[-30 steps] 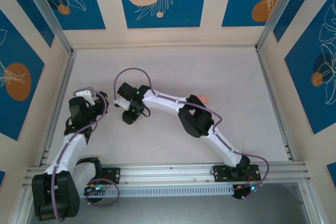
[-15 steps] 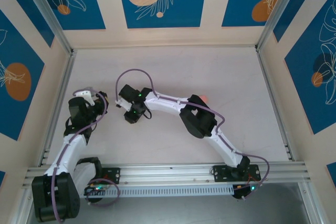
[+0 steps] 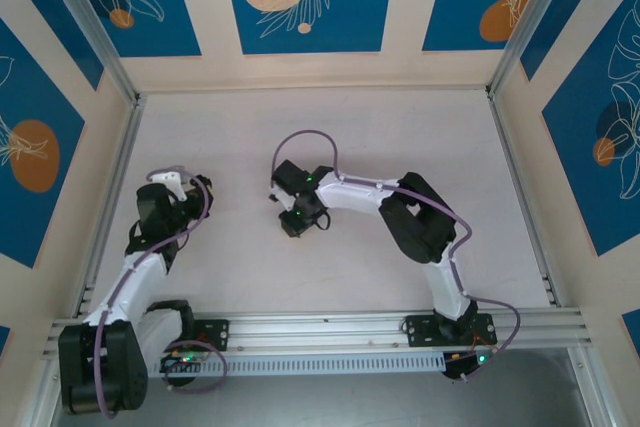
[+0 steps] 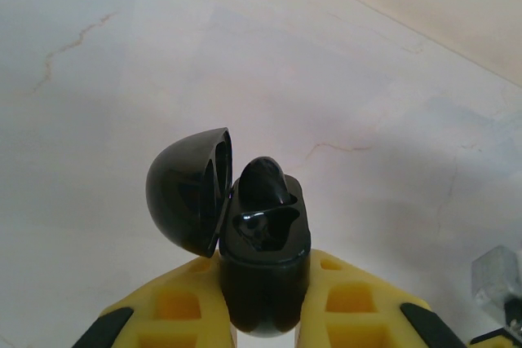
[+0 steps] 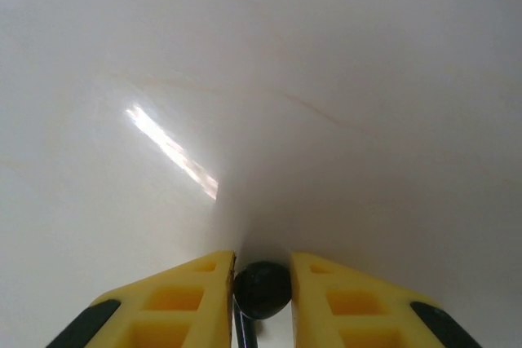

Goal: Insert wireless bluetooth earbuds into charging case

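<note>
The task looks about half done. In the left wrist view the charging case (image 4: 263, 275) stands upright with its lid (image 4: 188, 193) swung open toward 9 o'clock. What appears to be the first earbud (image 4: 265, 181) sits in the far pocket, its rounded back rising above the rim, though whether it is fully seated cannot be told. The glossy pocket nearer the camera looks empty.

The second earbud (image 5: 263, 289) is not yet in the case. It is pinched between the yellow fingers of the right gripper (image 5: 262, 263), just above the pale table (image 3: 400, 127). What is left, by this reading, is to carry it to the case, set it in the free pocket and shut the lid.

The left gripper (image 4: 261, 270) is clamped on the case body from both sides. Seen from above, the left arm is folded at about 9 o'clock from the table's middle, its gripper (image 3: 178, 197) pointing toward 2. The right arm bends from its base at 5 o'clock across to its gripper (image 3: 296, 223) near 7 o'clock of the middle — well apart from the case.
</note>
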Controlling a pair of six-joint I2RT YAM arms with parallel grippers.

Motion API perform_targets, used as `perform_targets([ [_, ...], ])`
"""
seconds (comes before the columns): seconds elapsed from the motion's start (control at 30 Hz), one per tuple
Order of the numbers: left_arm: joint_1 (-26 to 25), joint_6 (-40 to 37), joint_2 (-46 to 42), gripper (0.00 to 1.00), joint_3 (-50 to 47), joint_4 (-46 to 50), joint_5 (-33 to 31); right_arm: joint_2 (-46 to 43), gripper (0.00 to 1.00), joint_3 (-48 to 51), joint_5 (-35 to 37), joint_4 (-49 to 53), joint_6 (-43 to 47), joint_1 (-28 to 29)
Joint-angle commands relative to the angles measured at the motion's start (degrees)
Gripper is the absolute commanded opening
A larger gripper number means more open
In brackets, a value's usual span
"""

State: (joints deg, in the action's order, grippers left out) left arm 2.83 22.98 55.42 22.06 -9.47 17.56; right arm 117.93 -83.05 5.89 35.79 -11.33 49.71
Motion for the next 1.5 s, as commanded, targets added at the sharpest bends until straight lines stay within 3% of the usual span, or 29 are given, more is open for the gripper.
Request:
perform_targets([
  [0.0,-2.7,-1.0,1.6,0.13,0.3,-4.0,-0.2,-3.2,0.24,4.0,1.0,4.7,-4.7,-1.8],
  [0.27,-10.2,-1.9,7.5,0.13,1.3,-8.0,-2.9,-8.4,0.25,12.9,1.8,8.6,-9.3,-6.6],
  [0.37,-11.9,-2.0,9.4,0.13,1.9,-9.2,-3.1,-9.9,0.32,14.1,0.5,9.5,-10.3,-7.6],
  [0.57,-12.8,-1.8,10.4,0.13,2.0,-10.1,-3.3,-9.9,0.40,8.4,-2.6,15.9,-11.8,-8.5],
  [0.83,-12.9,-2.4,10.1,0.13,2.2,-9.3,-3.5,-8.2,0.40,-0.4,-7.7,24.2,-12.7,-10.0],
  [1.2,-12.9,-2.4,10.4,0.13,2.0,-9.6,-3.1,0.1,0.39,-7.0,-1.2,30.5,11.7,-6.4],
  [1.47,-12.9,-2.4,9.9,0.13,2.1,-9.1,-3.2,3.9,0.39,-10.1,-0.8,31.8,17.6,-5.9],
])
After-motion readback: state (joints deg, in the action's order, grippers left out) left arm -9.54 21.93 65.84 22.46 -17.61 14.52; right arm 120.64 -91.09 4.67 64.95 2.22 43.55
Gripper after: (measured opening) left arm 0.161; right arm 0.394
